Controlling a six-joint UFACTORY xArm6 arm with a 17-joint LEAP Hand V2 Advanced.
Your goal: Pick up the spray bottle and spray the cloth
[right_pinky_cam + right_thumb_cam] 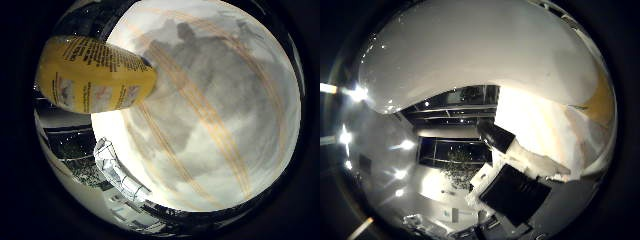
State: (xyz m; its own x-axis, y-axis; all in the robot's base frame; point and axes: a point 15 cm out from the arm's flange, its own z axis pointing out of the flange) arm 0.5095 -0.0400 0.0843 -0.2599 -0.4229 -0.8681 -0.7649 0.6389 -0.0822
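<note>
While the little-finger-side palm view looks down, the yellow spray bottle (pixel 92 75) sits big and close to the palm, its printed label curving across the near side of the view — that closeness says it is right up against the hand. Beyond it spreads the cloth (pixel 210 115), white with thin orange-tan stripes crossing it, and a dark shadow falls over its middle. The bottle is above the cloth, though whether they touch I cannot tell. Over in the thumb-side palm view, a broad pale curved surface (pixel 470 55) fills the upper half, very close — I cannot say for sure what it is. Below it a white and black part of the hand (pixel 520 170) reaches in. Whether the fingers are curled round the bottle or straight, the views do not show
</note>
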